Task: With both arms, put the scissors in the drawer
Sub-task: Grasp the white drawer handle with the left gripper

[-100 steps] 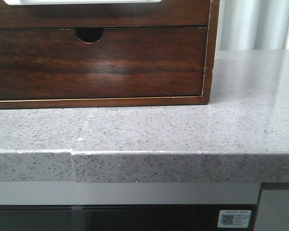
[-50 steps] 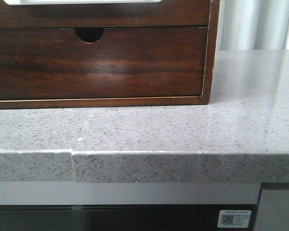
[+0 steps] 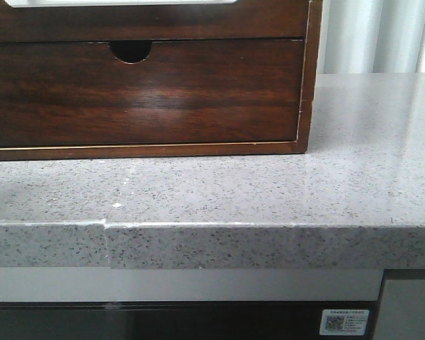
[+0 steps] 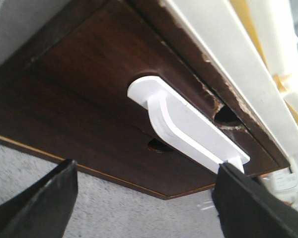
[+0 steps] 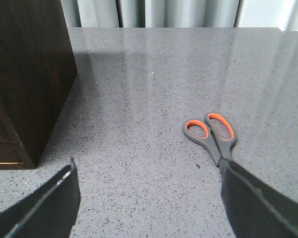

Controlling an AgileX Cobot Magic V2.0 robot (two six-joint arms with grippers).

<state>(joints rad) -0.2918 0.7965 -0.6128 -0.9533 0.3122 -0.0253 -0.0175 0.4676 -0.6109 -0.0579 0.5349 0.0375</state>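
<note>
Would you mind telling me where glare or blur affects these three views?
Front view: a soft sheen on the notched lower drawer front, otherwise sharp. Left wrist view: the white handle on the drawer looks overexposed, and the dark fingers are blurred. Right wrist view: no glare streaks the countertop; the scissors stay crisp.

The scissors [image 5: 214,136] lie on the counter [image 5: 154,89], well apart from the cabinet [image 5: 27,74], on its right.

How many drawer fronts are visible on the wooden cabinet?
2: the drawer with the white handle on top, and the notched drawer front directly below it. Any above are out of view.
</note>
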